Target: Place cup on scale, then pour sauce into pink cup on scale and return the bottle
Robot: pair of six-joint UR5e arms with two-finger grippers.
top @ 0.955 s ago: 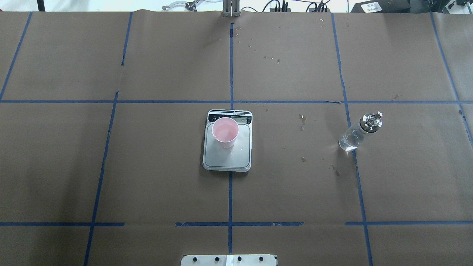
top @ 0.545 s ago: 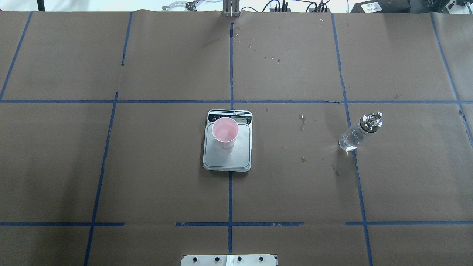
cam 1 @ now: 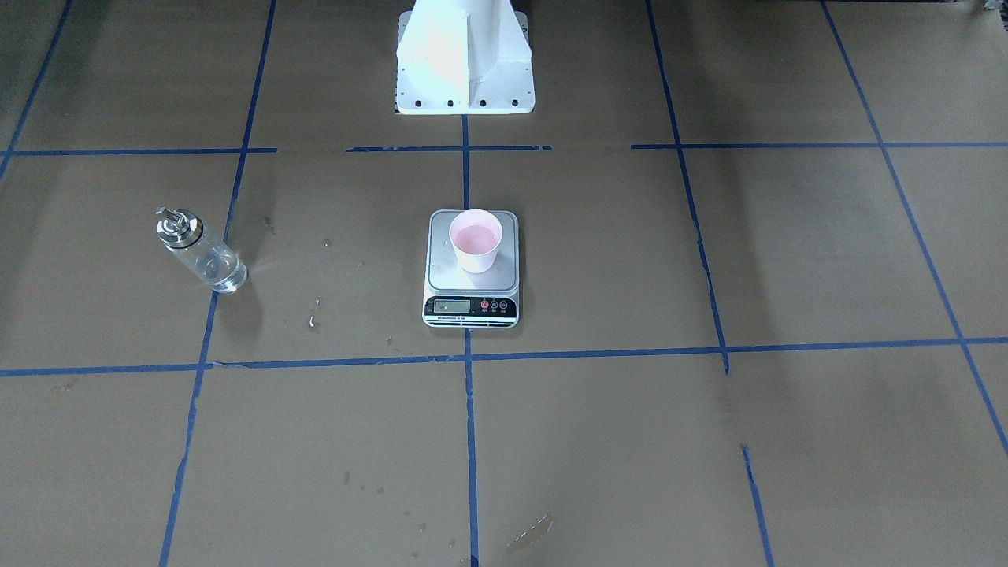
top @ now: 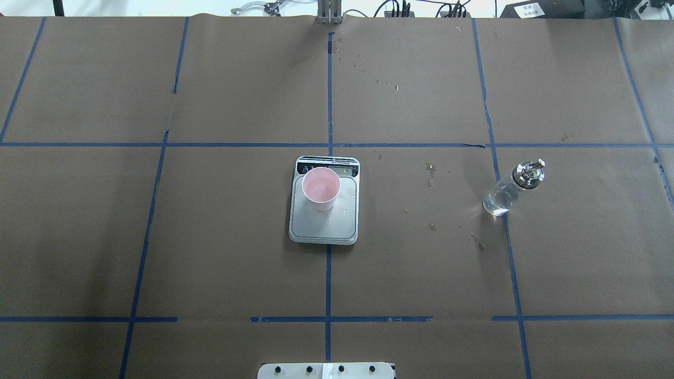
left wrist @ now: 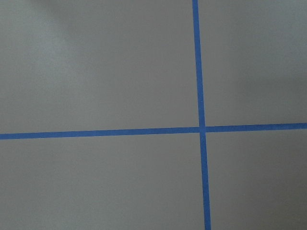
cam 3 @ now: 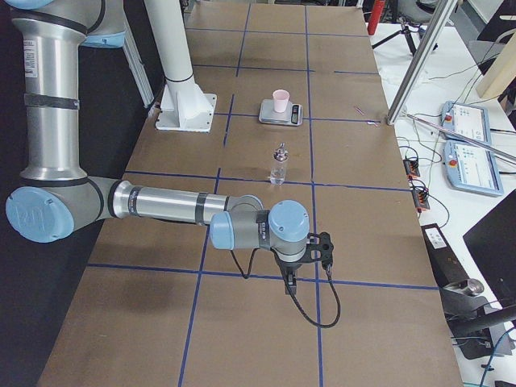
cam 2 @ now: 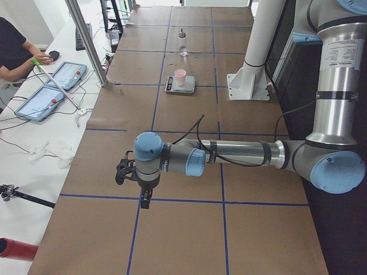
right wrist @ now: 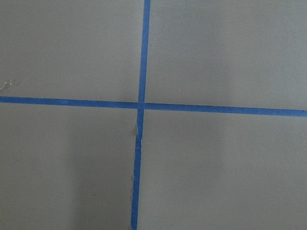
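Bench [top: 210, 237]: covered in matte brown paper, marked into squares with blue tape [top: 328, 95], some strips torn or lifted. Scale [top: 323, 223]: flat rectangle with rounded corners, brushed steel platform, white body, black front strip with a small display and red buttons; its lettering is too small to read. Cup [top: 320, 188]: smooth pale pink, tapered, standing upright on the steel platform, inside its edges. Whether it holds liquid cannot be made out. Bottle [top: 508, 192]: clear glass cylinder with a shiny metal cap and spout, upright on the robot's right side of the bench, well apart from the scale; the sauce [top: 496, 204] inside is colourless and barely visible. Small wet spots [top: 431, 173] lie between the two. Left claw [cam 2: 137, 186] and right claw [cam 3: 310, 258] hang over bare paper far from the scale, seen only from the side views; I cannot tell whether either is spread or pressed together.
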